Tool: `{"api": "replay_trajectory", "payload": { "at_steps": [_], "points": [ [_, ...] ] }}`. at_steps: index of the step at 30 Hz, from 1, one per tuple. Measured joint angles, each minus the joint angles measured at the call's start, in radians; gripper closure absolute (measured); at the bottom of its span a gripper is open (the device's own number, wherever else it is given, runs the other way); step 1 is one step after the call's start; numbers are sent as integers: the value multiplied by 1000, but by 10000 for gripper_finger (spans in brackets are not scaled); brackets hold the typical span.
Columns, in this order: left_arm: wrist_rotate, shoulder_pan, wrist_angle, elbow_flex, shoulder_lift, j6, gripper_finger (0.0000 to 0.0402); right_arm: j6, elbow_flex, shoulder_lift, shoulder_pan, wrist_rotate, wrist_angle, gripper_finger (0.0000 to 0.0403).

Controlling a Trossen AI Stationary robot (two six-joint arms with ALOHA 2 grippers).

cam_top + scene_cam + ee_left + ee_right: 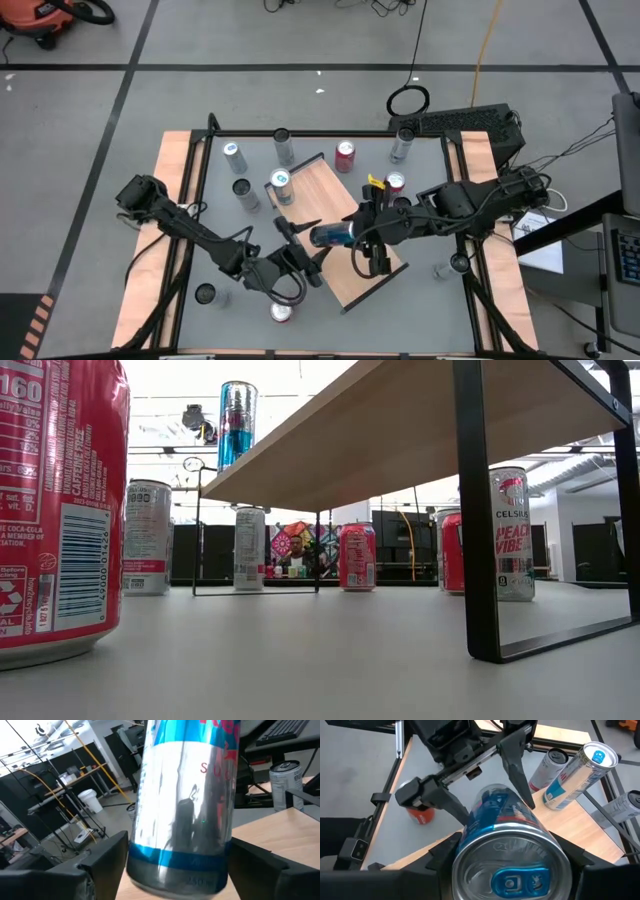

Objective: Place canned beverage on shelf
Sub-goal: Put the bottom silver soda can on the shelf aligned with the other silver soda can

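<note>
A blue-and-silver canned beverage point(330, 236) hangs tilted over the shelf point(350, 270), a light wooden board with a black rim. My right gripper point(354, 238) is shut on the can's upper part, coming from the table's right. My left gripper point(314, 246) comes level from the left and is open around its lower part. The can's bottom point(175, 882) does not touch the board. A second blue-and-silver can point(281, 185) stands on its base at the shelf's far left corner and also shows in the low view point(237, 425). My left gripper has the can's lower part point(150, 865) between its two fingers point(107, 857), one on each side. The fingers come level from the table's left and lie across the can. My right gripper pinches the can just below its top rim point(470, 845) between its two fingers point(572, 855). It slants down from the table's right. The can's lid point(512, 872) faces its wrist.
Silver and red cans stand on the table around the shelf: at the far left point(234, 155), far middle point(345, 155), far right point(402, 145) and near edge point(281, 312). Black shelf legs point(475, 510) reach down to the table.
</note>
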Motion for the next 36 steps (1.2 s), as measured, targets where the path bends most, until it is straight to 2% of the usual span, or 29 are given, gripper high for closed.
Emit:
{"api": "replay_trajectory", "payload": {
  "at_steps": [12, 22, 28, 36],
  "points": [
    [1, 0, 4, 0, 0, 3, 103, 0, 0, 0, 0, 0, 4, 197],
    [0, 0, 0, 0, 0, 7, 168, -1, 0, -1, 0, -3, 5, 197],
    [-5, -10, 1, 0, 0, 6, 160, -35, 0, -1, 0, -2, 5, 194],
    [4, -29, 4, 0, 0, -9, 163, -112, 0, -2, 0, -49, -5, 131]
  ]
}}
